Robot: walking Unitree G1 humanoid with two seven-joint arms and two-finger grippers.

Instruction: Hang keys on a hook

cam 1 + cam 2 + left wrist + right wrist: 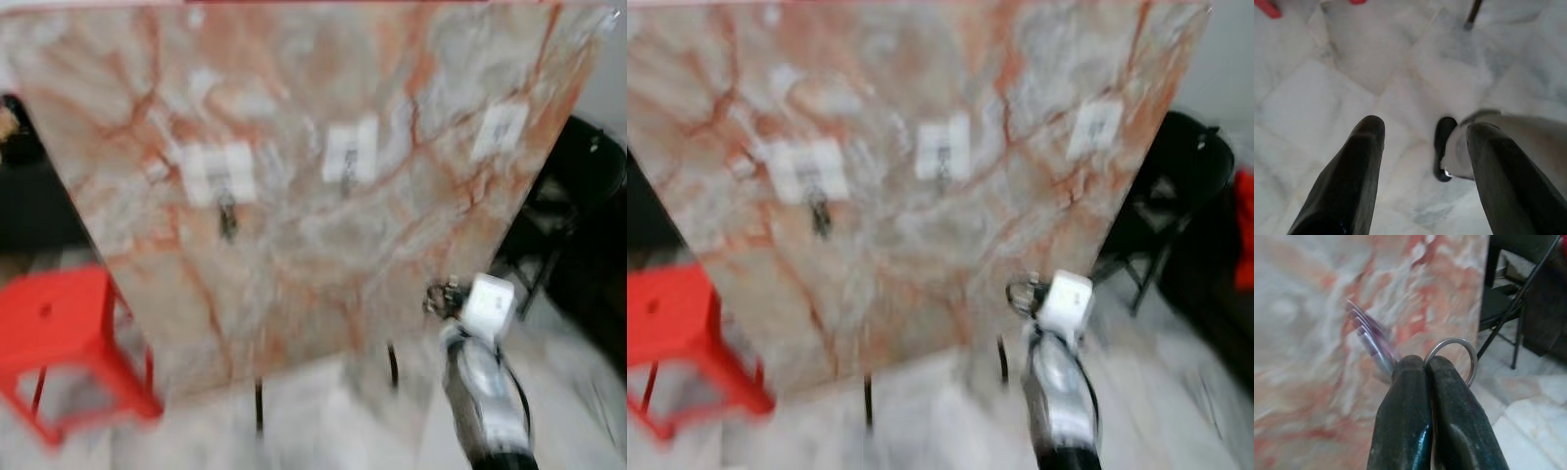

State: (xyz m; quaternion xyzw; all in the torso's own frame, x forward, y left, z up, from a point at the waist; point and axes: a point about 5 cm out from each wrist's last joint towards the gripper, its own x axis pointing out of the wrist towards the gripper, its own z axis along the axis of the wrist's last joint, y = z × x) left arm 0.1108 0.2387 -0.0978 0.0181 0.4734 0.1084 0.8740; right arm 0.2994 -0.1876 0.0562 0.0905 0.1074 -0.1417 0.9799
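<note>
Pinching the thin metal key ring [1452, 357], the right pincer [1426, 364] is squeezed tight; light, slippery keys [1369, 340] dangle. The left pincer [1422, 147] hangs open.

Keys [1369, 340] motion-blurred; hooks [227, 217] indistinct.

Both head views are smeared by motion blur; the pink-veined marble panel [313, 196] and red plastic stool [64, 333] are softened. Even, diffuse daylight is noted, without glare. In the right wrist view the purple-tinted keys [1371, 338] are streaked.
</note>
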